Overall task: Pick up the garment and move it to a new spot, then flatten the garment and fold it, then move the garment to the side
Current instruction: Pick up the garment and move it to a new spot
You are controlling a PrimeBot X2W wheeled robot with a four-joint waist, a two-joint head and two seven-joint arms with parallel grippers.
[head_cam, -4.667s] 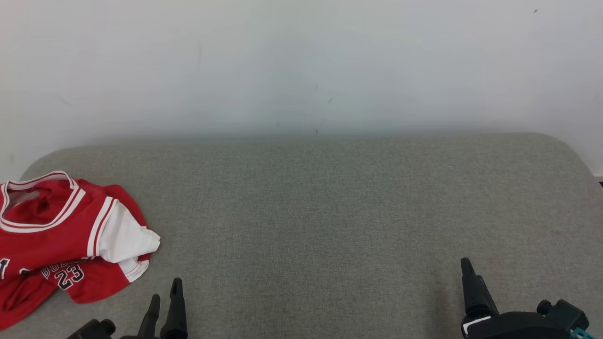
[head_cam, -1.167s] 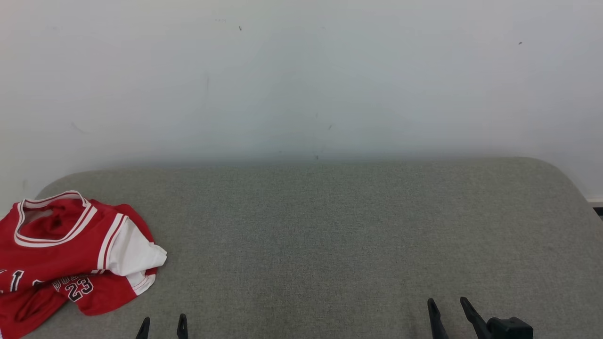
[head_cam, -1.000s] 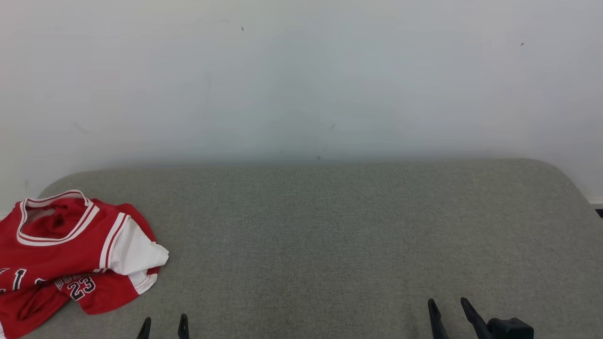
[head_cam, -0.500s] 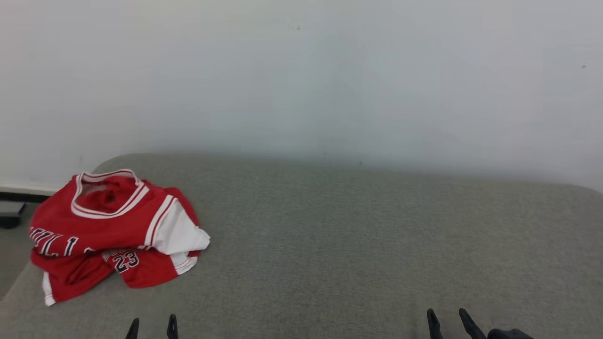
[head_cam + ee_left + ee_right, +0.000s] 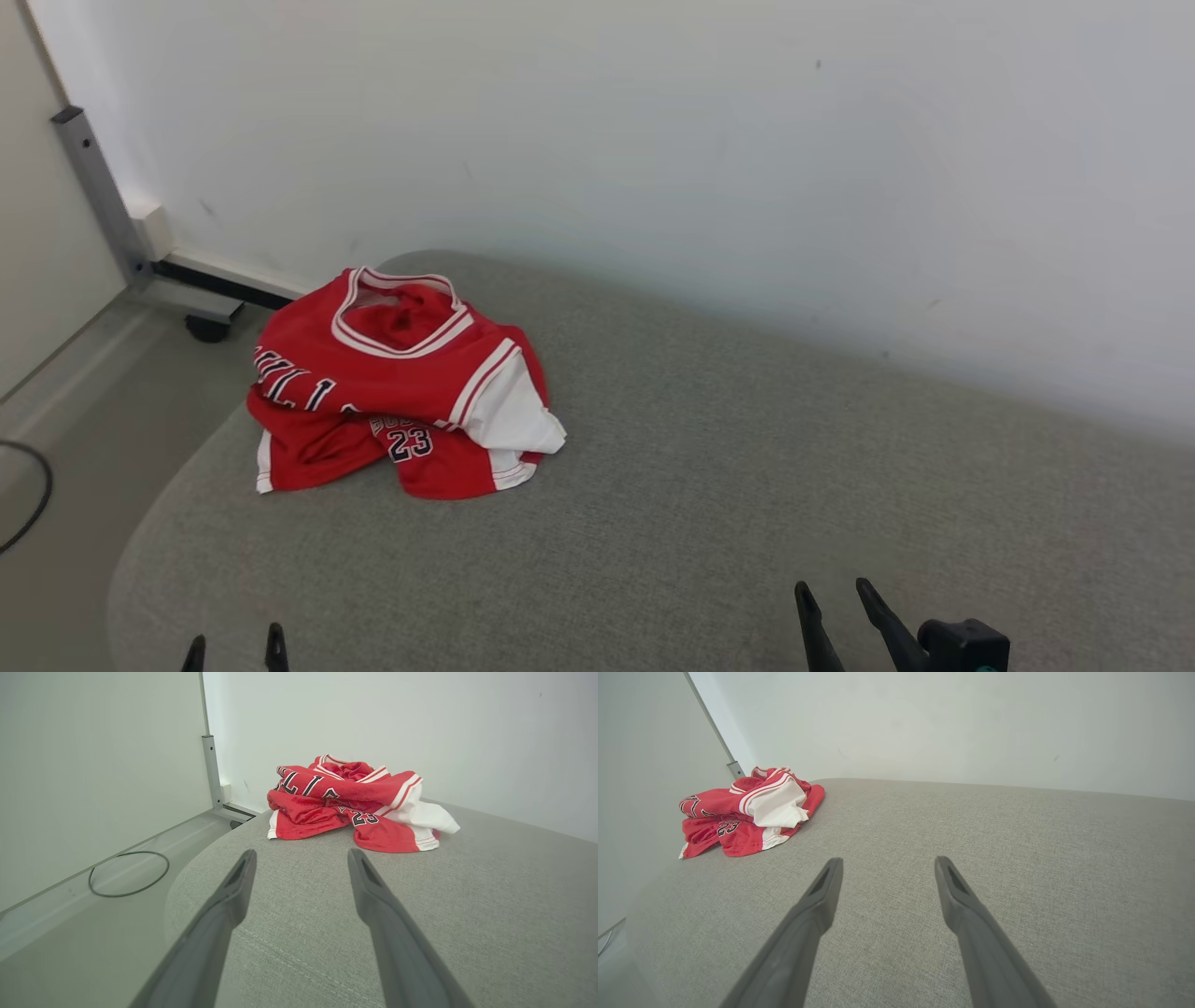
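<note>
The garment [image 5: 401,387] is a red and white jersey with the number 23, lying crumpled near the far left corner of the grey cushioned surface [image 5: 709,485]. It appears ahead of my left gripper's fingers in the left wrist view [image 5: 355,800] and far to the left in the right wrist view [image 5: 747,809]. My left gripper [image 5: 233,647] stands open at the bottom left, well short of the jersey, nothing between its fingers [image 5: 233,891]. My right gripper [image 5: 834,597] is open at the lower right, over bare cushion, and empty.
A white wall [image 5: 709,149] runs behind the surface. Left of the rounded cushion edge lies grey floor with a black cable loop [image 5: 128,872], a metal post [image 5: 98,191] and a caster wheel [image 5: 207,328].
The head camera has swung left, so the jersey now sits nearer the middle and the floor and post have come into view. The jersey itself lies as before; both grippers stay open.
</note>
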